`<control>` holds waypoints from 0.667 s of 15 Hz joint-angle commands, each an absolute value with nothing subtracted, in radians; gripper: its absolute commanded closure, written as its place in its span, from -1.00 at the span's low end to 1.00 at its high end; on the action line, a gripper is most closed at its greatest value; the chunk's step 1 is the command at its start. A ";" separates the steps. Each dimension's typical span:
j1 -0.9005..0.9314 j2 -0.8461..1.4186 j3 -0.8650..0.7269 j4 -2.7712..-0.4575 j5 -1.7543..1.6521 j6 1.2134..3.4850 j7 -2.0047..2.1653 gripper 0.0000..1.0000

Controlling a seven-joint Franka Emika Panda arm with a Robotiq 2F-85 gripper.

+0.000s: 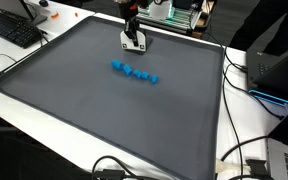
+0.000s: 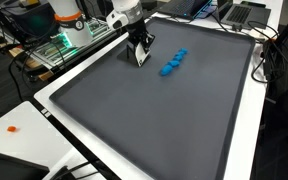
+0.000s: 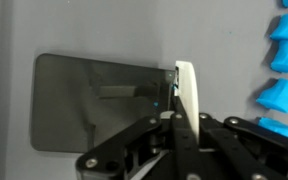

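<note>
Gripper (image 1: 134, 43) was clamped shut across the flat faces of a thin white plastic-looking piece (image 3: 186, 92), evidently holding it upright just above the dark grey mat (image 1: 64, 110), near a row of small blue blocks (image 1: 134, 71).

A: What carries everything here?
B: A white table (image 2: 24, 112), and on it lies a big dark grey mat (image 1: 104, 110) with a raised edge. The mat covers nearly all of the top under and around the gripper (image 1: 134, 44).
A: What is lying on the mat?
B: A short row of blue blocks (image 1: 134, 72), near the gripper and a little to its side, not touching it. In the wrist view they stand at the edge of the picture.
A: And off the mat?
B: Well apart from the gripper, a black keyboard (image 1: 12, 30) on the white top, black cables (image 1: 246, 150) beyond the mat's edge, and a small orange thing (image 2: 12, 128) far from the gripper
</note>
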State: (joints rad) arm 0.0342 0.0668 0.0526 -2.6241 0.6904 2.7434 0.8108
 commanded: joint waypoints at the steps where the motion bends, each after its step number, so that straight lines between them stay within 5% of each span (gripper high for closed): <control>1: 0.051 0.087 0.057 -2.640 0.708 2.776 0.837 0.98; 10: 0.065 0.044 0.052 -2.662 0.659 2.788 0.901 0.98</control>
